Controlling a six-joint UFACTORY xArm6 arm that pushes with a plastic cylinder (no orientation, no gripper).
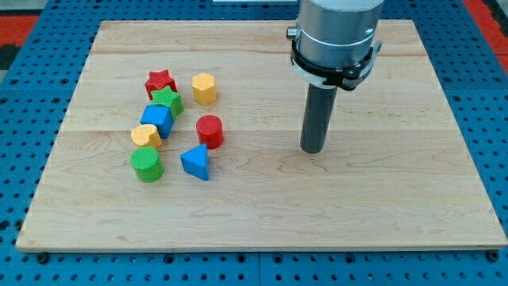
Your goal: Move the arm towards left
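Note:
My tip rests on the wooden board, right of the middle. All the blocks lie to its left in a loose cluster. The red cylinder is the nearest, well apart from the tip. A blue triangular block lies below it. A yellow hexagonal block is at the cluster's top right. A red star, a green star, a blue cube, a small yellow block and a green cylinder run down the cluster's left side.
The board sits on a blue perforated table. The arm's grey body stands above the rod at the view's top.

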